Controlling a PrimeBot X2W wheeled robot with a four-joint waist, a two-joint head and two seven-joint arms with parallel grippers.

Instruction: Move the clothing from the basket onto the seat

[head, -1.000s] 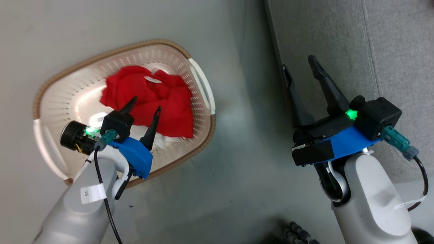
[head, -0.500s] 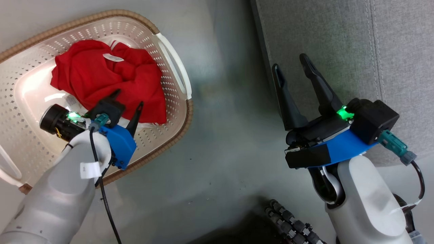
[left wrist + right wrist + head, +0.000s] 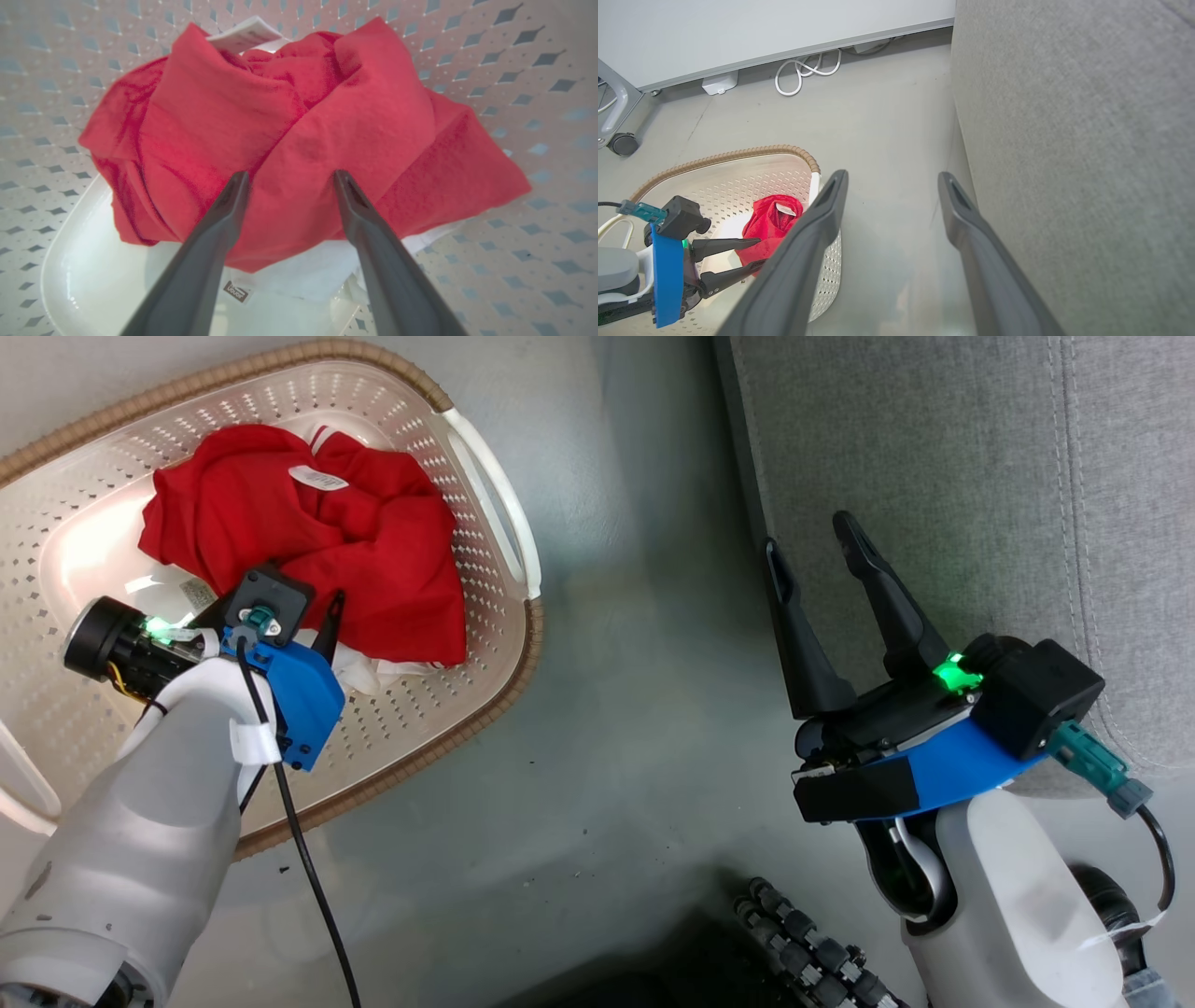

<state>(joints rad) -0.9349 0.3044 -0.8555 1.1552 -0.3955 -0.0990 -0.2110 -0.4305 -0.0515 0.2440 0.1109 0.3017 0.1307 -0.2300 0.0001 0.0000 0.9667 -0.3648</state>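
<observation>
Reaching step: the left gripper [image 3: 289, 175] is hanging spread wide at the clothing [image 3: 299, 130], which is lying bunched in the basket [image 3: 504, 681]. The right gripper [image 3: 817, 537] is hovering released beside the seat [image 3: 934, 448]. The next move is probably calling for pinching a fold

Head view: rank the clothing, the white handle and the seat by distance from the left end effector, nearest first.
1. Clothing, in the basket, right by the left end effector.
2. White handle, on the basket's right rim.
3. Seat, far right of the view.
</observation>
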